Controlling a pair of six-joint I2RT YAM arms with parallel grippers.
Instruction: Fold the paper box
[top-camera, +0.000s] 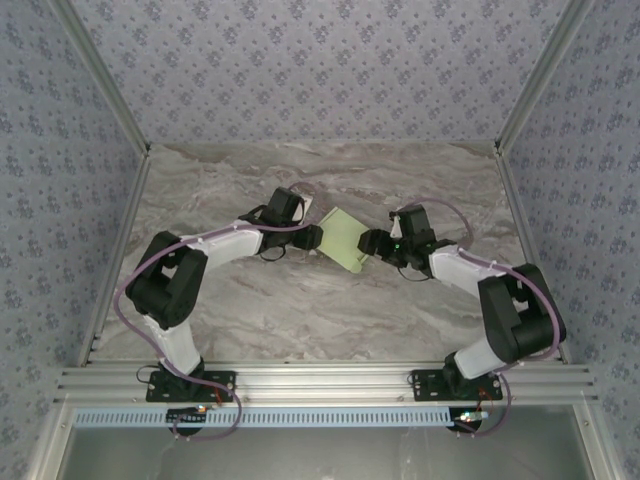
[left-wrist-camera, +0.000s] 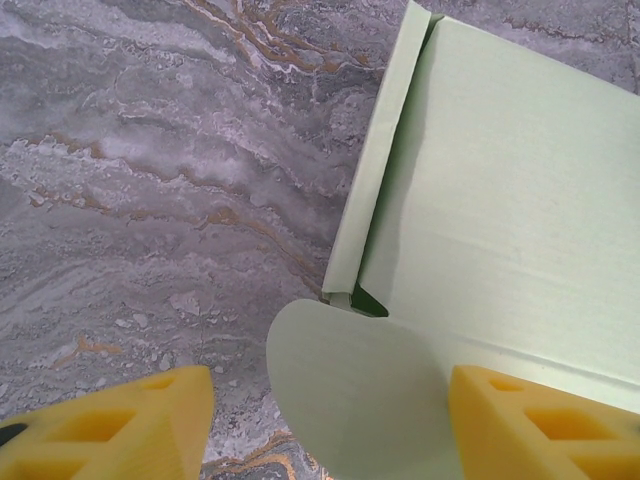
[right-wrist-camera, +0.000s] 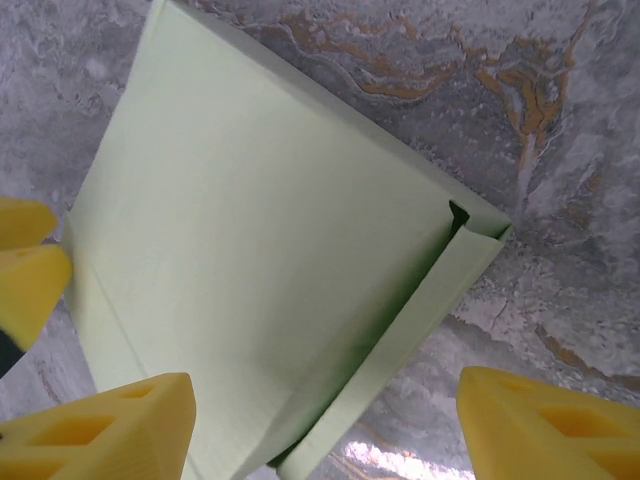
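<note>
Top external view: one paper box (top-camera: 345, 238) lies tilted at the middle of the grey marbled table (top-camera: 300, 310), between two grippers whose fingertips are too small to make out there. It is thin, matte, pale-green card with a narrow folded side wall (left-wrist-camera: 375, 160) and one rounded flap (left-wrist-camera: 350, 390) (its right part is cut off in the left wrist view). The left gripper (left-wrist-camera: 332, 405) has two ribbed yellow fingers spread wide around that flap, clenching nothing; whether the right-hand one touches the card is unclear. The right gripper (right-wrist-camera: 325, 400) also stands released, its two yellow fingers straddling the box's near edge.
</note>
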